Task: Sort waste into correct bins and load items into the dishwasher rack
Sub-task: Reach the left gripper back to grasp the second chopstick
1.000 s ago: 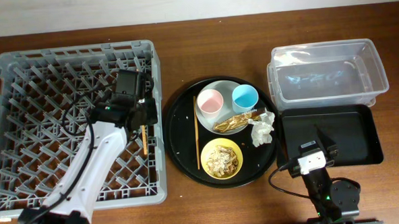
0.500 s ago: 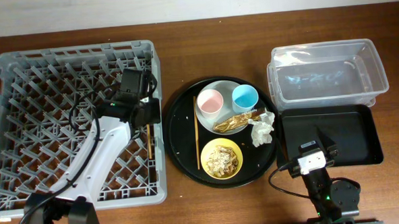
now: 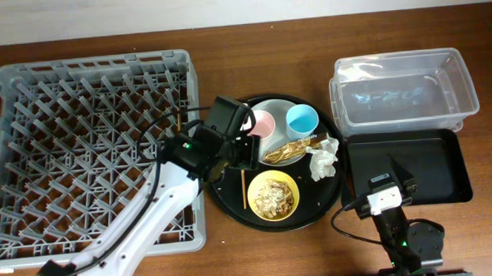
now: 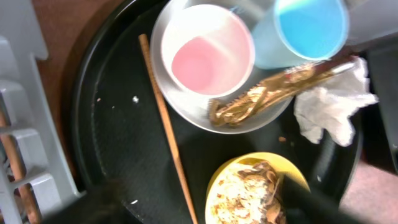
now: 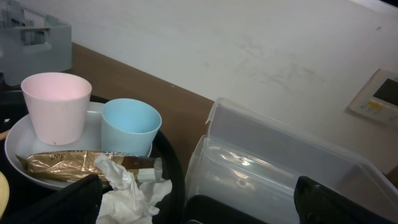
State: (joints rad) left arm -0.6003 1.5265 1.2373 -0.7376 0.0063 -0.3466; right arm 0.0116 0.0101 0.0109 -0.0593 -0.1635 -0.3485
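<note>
- Off dishwasher rack (image 3: 62, 121) now, over round tray (image 4: 118, 143) with left fingers (image 4: 102, 206) wide, empty
- First chopstick (image 4: 13, 163) down in rack; second chopstick (image 4: 163, 118) on tray, pink cup likely next pick
- Right fingers (image 5: 68, 199) wide, idle over black tray (image 3: 442, 158)

- Large square plastic rack (image 3: 28, 97), beside the left pincer (image 3: 232, 153): plain grey, with a lattice pattern of pegs.
- Round tray (image 3: 223, 193) under this pincer: black, with a few pale specks.
- Small pink cup (image 4: 208, 53) and small blue cup (image 4: 305, 28): plain, no print.
- Round plate (image 4: 180, 106): pale grey-green.
- Shiny wrapper (image 4: 261, 99): gold-brown, with bright glints.
- Crumpled paper napkin (image 4: 329, 109): white.
- Round bowl (image 4: 227, 171), closest to the pincer: yellow, holding beige crumbly scraps (image 4: 242, 196).
- Thin wooden chopstick (image 4: 165, 118): light brown.
- Wooden table (image 3: 267, 54): dark brown, with fine grain.
</note>
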